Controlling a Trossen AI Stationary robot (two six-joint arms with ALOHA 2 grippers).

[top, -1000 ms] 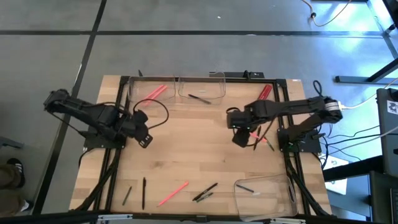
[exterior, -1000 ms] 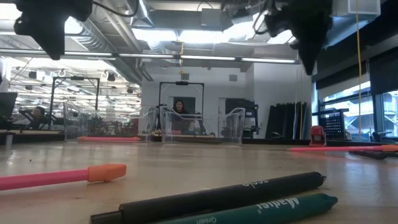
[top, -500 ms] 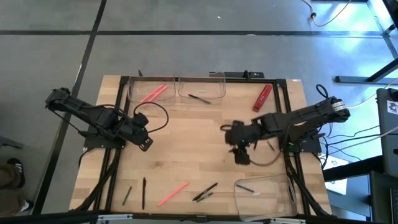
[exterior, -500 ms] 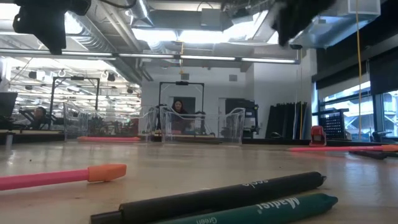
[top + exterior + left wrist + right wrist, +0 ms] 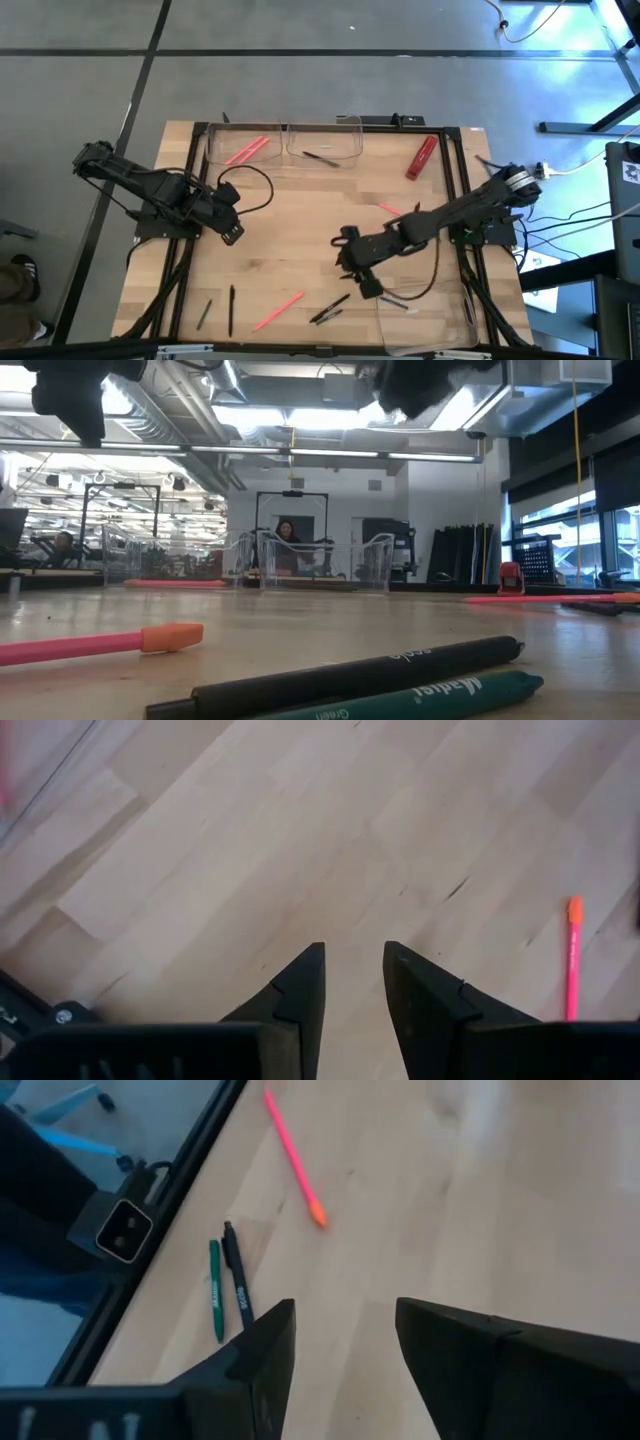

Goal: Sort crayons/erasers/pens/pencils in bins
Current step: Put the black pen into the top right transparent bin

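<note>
The black pen and green pen [image 5: 329, 309] lie side by side near the table's 6 o'clock edge, a pink pencil [image 5: 278, 311] just toward 7 o'clock. The right gripper [image 5: 358, 275] has swung from the 3 o'clock side to just above them, fingers partly open and empty, so a pickup there looks next. The left gripper [image 5: 230, 221] waits at 9 o'clock, fingers parted, holding nothing. At 12 o'clock, one bin [image 5: 212, 143] holds pink sticks, its neighbour [image 5: 356, 135] one dark stick; the third bin [image 5: 465, 311], at 5 o'clock, holds one dark stick.
</note>
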